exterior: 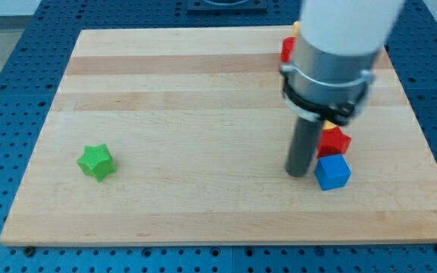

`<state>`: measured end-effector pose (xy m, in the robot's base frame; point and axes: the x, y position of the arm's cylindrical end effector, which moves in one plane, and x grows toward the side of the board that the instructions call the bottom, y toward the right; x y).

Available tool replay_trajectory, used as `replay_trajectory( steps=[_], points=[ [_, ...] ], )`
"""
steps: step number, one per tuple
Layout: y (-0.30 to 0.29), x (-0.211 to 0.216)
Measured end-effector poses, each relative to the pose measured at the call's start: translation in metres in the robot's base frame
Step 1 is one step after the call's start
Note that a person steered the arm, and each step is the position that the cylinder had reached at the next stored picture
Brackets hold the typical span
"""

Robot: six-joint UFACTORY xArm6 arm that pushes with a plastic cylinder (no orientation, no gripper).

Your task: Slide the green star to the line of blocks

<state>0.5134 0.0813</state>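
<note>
The arm (340,45) is coming down from the view's top right, standing nearly upright over the wooden tabletop (203,91). Its white upper body is giving way to a grey collar with a dark ring, and below that the dark rod (302,148) is pointing straight down. My tip (299,174) is resting at the tabletop surface. There are no fingers on this arm, only the rod, so nothing is being clamped or held.

Just to the view's right of my tip, the blue cube (332,172) is sitting close beside the rod; whether they are touching cannot be told. Above the cube and right of the rod, a red block (335,140) is sitting, shape unclear, partly hidden by the collar. A sliver of yellow block (329,123) is showing just under the collar. Further up, at the view's top, another red block (287,50) is peeking out from the left of the arm body.

The green star (96,161) is lying well apart from my tip, far toward the view's left and at about the same height in the view, alone on the tabletop.
</note>
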Motion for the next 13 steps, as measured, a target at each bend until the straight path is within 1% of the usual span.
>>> replay_trajectory(
  steps=[1,2,3,4,5,7,8,9,10,11,13],
  points=[
    [-0.063,-0.046],
    [-0.147,-0.067],
    [-0.234,-0.067],
    [-0.249,-0.067],
    [-0.291,-0.059],
    [-0.300,-0.048],
    [-0.299,-0.016],
    [-0.299,-0.013],
    [-0.297,0.002],
    [-0.284,0.032],
    [-0.277,0.036]
  ],
)
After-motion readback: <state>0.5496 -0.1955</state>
